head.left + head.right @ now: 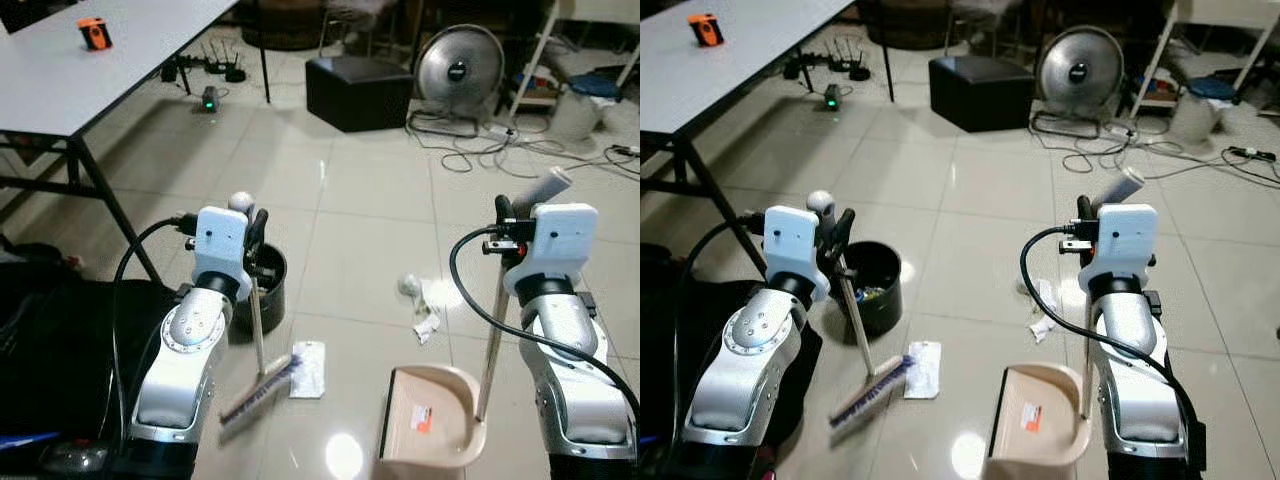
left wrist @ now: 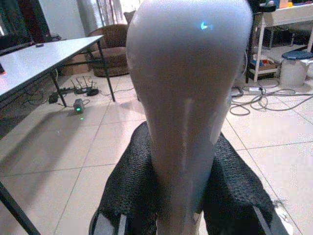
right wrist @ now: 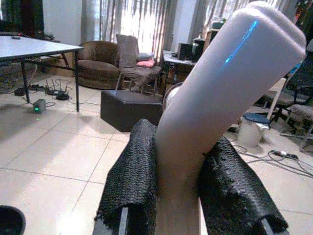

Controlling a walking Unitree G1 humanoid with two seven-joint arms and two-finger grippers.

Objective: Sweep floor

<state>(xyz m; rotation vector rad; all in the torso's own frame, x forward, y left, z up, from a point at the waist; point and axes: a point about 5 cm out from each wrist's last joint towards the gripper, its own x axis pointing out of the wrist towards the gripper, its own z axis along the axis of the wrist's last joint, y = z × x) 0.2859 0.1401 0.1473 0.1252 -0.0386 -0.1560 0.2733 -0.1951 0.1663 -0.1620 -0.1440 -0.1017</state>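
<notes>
Broom [image 1: 258, 385] | left hand [image 1: 252, 232] grasps its handle | right hand [image 1: 508, 215] grasps dustpan [image 1: 432, 415] pole | step: sweeping; next, brush crumpled paper [image 1: 420, 300] into pan

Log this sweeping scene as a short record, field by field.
left tool: shut on broom handle
broom: bristles on floor, touching flat white wrapper
right tool: shut on dustpan handle
dustpan: resting on tiles, right of broom
litter: crumpled white paper beyond dustpan
bin: black bucket behind broom
background: fan, black ottoman, table
</notes>
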